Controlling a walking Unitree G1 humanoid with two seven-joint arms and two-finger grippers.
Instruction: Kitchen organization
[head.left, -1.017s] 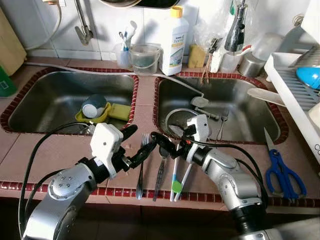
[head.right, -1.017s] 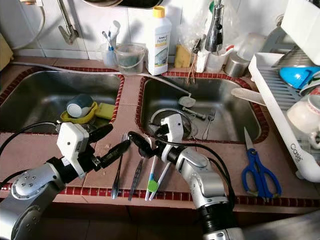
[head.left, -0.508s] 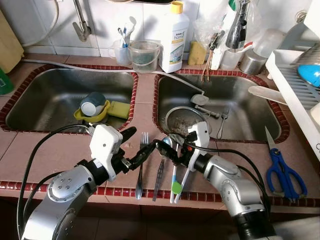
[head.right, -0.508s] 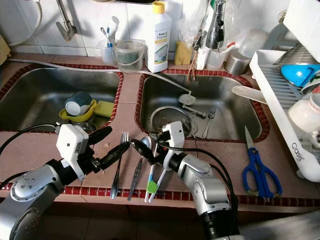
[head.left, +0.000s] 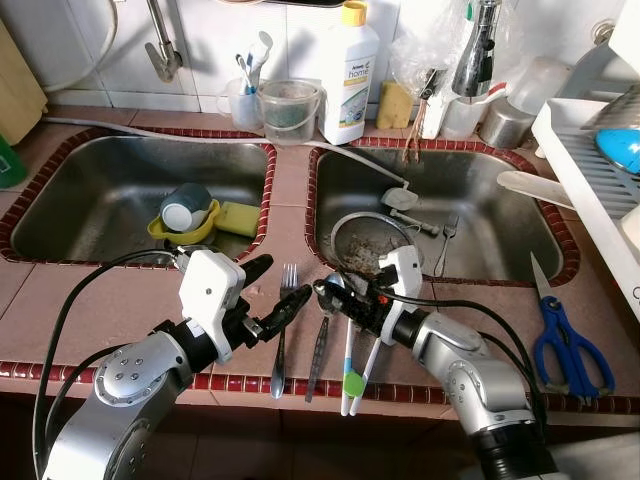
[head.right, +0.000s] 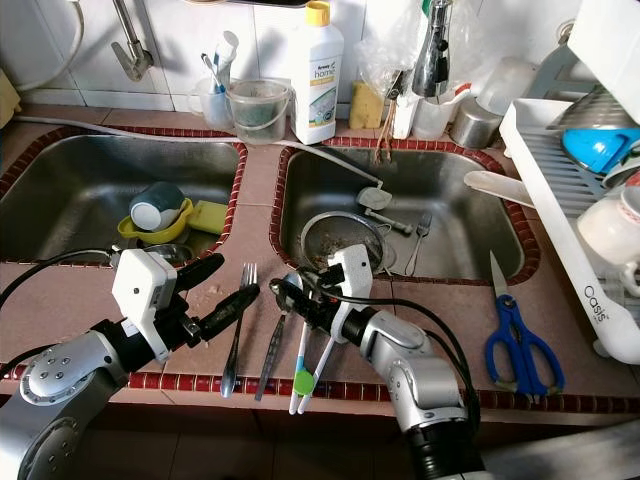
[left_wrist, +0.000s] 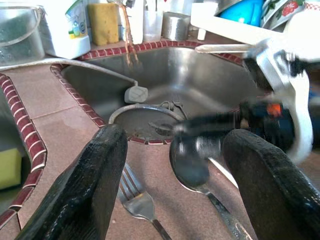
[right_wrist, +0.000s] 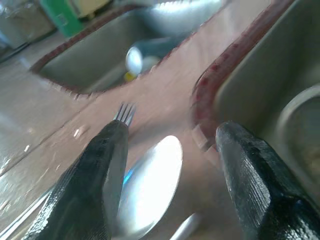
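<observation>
On the tiled counter between the sinks and the front edge lie a fork (head.left: 282, 330), a spoon (head.left: 321, 335) and a pair of white chopsticks joined by a green piece. My left gripper (head.left: 278, 287) hovers open just over the fork's tines, its fingers (left_wrist: 95, 170) wide apart. My right gripper (head.left: 333, 297) is low over the spoon's bowl (right_wrist: 150, 180), open, with a finger on each side of the bowl. In the left wrist view the spoon (left_wrist: 192, 170) and the fork (left_wrist: 136, 196) lie between my fingers, with the right gripper behind them.
The left sink (head.left: 90, 190) holds a blue cup, a yellow bowl and a sponge. A strainer (head.left: 372, 240) and a fork lie in the right sink. Blue scissors (head.left: 562, 342) lie at right, beside a dish rack (head.left: 590, 170). Bottles and cups line the back wall.
My right gripper has come down and slightly toward me, closer over the spoon's bowl. The left gripper has hardly moved. The camera has shifted a little.
</observation>
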